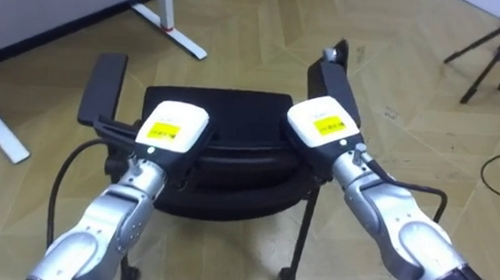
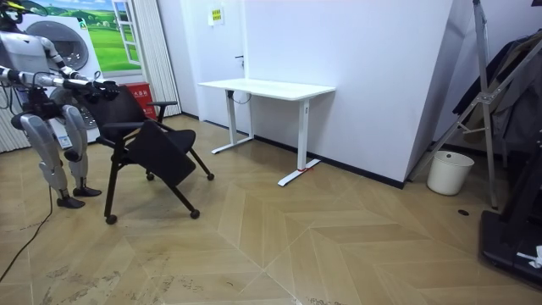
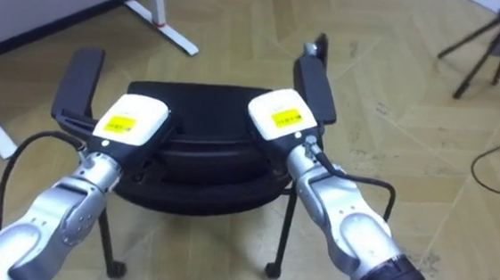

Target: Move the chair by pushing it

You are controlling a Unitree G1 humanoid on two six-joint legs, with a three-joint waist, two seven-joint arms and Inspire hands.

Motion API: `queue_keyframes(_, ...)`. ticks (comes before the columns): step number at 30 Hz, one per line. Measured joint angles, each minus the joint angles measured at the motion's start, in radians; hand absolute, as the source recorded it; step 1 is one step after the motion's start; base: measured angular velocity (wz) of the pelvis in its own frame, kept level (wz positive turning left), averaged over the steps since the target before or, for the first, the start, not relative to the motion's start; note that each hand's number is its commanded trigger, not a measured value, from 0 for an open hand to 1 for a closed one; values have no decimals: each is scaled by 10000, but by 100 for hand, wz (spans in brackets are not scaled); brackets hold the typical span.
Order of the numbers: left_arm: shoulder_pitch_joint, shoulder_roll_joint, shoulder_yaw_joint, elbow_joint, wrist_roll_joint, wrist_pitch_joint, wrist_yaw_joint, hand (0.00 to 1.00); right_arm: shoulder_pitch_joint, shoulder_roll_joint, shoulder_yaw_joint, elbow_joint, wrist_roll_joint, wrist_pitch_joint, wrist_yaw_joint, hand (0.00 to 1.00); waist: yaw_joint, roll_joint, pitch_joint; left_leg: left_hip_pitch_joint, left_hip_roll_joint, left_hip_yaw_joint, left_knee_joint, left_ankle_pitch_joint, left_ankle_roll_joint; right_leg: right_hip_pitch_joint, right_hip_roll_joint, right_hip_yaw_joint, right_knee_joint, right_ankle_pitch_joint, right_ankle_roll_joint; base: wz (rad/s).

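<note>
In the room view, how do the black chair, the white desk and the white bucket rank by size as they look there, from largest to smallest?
1. Black chair and white desk: they look about alike. The desk stands farther from the camera, so I do not rank these two.
2. White bucket: clearly the smallest.

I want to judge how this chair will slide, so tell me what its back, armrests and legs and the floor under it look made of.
Chair back: matte black, likely fabric or mesh; hard to tell. Armrests: matte black plastic, by their smooth moulded shape. Legs: thin dark tubes, probably painted metal. Floor: herringbone planks, wood or wood-look laminate.
</note>
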Motion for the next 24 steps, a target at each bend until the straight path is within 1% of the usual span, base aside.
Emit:
queue_keyframes(2,0,33,4,-28,-2,-73,-12,100,38,-123,9,62,-134,-282,-183,100,88,16,3,-16,3,-24,-1,0,0,-1,-1,-50,-5,0,0,5)
queue_keyframes(3,1,42,11,-28,-3,-84,-18,100,51,-131,9,62,-134,-317,-214,100,98,19,2,-16,4,-28,-1,0,0,1,0,-52,-5,0,0,0)
queue_keyframes(6,1,36,24,-28,-4,-140,-28,100,102,-149,11,62,-281,-353,-347,100,119,60,1,-40,4,-47,-1,0,0,-4,0,-56,-19,0,0,1)
queue_keyframes(8,18,26,23,-26,-6,-167,-32,100,127,-199,11,59,-420,-462,-437,100,122,114,-1,-40,2,-81,-1,0,0,6,-2,-63,-17,0,0,4)
queue_keyframes(11,21,26,33,-26,-8,-174,-38,100,128,-236,9,60,-419,-550,-526,100,132,131,-2,-43,3,-90,2,0,0,7,-1,-84,-19,0,0,1)
queue_keyframes(17,81,6,71,-25,-21,-175,-151,100,146,-261,19,63,-419,-637,-538,100,149,231,-36,-3,2,-99,2,0,0,55,-1,-88,-39,0,0,0)
queue_keyframes(20,172,1,120,-25,-26,-188,-151,100,189,-285,24,61,-418,-764,-552,100,128,251,-52,58,-21,-149,3,0,-1,192,-12,-112,-175,-1,1,5)
queue_keyframes(24,198,-15,176,19,-24,-231,-152,100,241,-282,27,63,-418,-779,-624,100,116,267,-53,76,-18,-257,7,1,-2,244,-11,-235,-175,-1,1,7)
